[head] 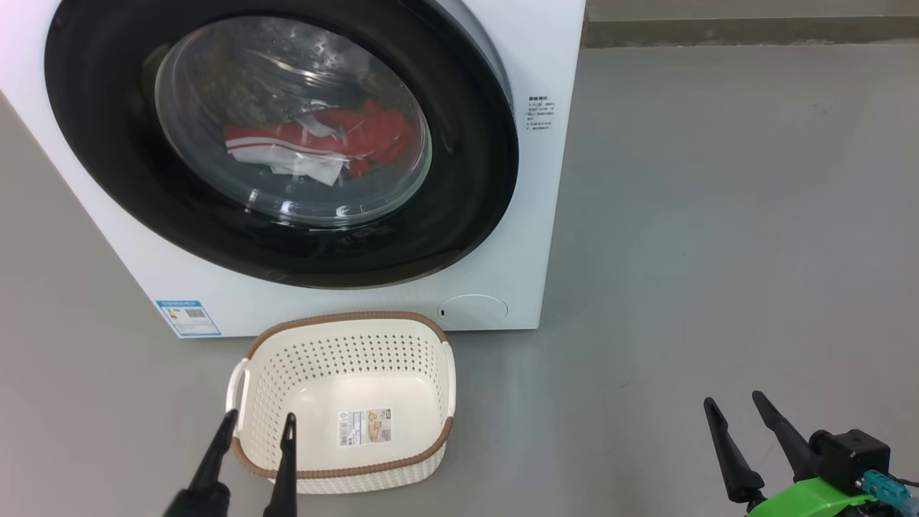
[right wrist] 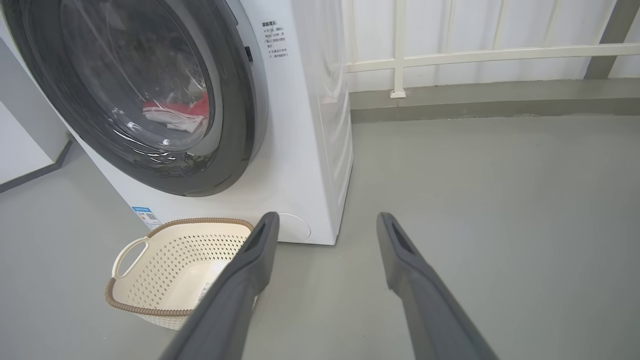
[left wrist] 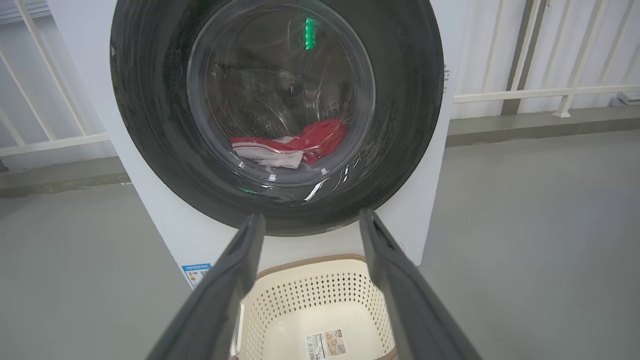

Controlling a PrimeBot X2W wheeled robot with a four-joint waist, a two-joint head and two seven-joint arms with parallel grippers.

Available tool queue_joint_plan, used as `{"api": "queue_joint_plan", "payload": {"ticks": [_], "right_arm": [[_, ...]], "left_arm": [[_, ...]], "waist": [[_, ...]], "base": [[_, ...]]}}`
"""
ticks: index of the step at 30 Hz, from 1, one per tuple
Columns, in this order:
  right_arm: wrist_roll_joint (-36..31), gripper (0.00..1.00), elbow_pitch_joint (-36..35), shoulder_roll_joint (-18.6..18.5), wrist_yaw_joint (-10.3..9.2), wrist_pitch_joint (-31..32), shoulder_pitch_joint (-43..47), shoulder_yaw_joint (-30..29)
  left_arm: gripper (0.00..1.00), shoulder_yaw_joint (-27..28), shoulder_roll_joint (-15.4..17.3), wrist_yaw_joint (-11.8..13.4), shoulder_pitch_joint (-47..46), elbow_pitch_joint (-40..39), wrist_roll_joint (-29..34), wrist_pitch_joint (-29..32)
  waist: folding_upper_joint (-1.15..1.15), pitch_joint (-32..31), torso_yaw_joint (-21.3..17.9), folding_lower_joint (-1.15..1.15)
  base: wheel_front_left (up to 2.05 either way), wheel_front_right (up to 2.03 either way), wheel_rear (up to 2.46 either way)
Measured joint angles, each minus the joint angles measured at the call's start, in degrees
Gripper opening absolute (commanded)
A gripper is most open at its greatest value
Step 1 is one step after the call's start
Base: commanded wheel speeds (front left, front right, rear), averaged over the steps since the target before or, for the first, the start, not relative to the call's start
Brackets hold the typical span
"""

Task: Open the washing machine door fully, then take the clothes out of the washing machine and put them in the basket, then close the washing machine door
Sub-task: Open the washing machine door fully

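Note:
The white washing machine [head: 531, 237] stands ahead with its black-rimmed round door [head: 100, 136] closed against the front. Through the glass I see red clothes with white stripes [head: 323, 143] lying in the drum [left wrist: 295, 145]. The cream basket [head: 431, 359] with a brown rim sits on the floor just before the machine, nothing in it but a label. My left gripper [head: 260, 420] is open, hovering over the basket's near left corner. My right gripper [head: 734, 402] is open too, low at the right, well away from the machine.
Grey floor [head: 718, 215] spreads wide to the right of the machine. A white railing [right wrist: 475, 52] and a low kerb run along the back wall. The round service flap [head: 472, 310] and a blue sticker [head: 188, 317] sit low on the machine's front.

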Motion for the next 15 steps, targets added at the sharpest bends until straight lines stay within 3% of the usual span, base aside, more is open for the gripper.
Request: {"api": "queue_joint_plan", "payload": {"ticks": [6,15], "right_arm": [[-3.1,1.00,-0.4,0.0,0.00,-0.8,0.1,0.0],[-2.8,1.00,-0.6,0.0,0.00,-0.8,0.9,-0.1]], "left_arm": [[1.00,-0.2,0.0,0.4,0.9,-0.4,3.9,-0.7],[1.00,0.1,-0.1,0.3,0.9,-0.4,4.1,-0.7]], "waist": [[0.00,-0.1,0.2,0.00],[0.00,-0.4,0.6,0.00]], "base": [[0.00,0.00,0.00],[0.00,0.00,0.00]]}}
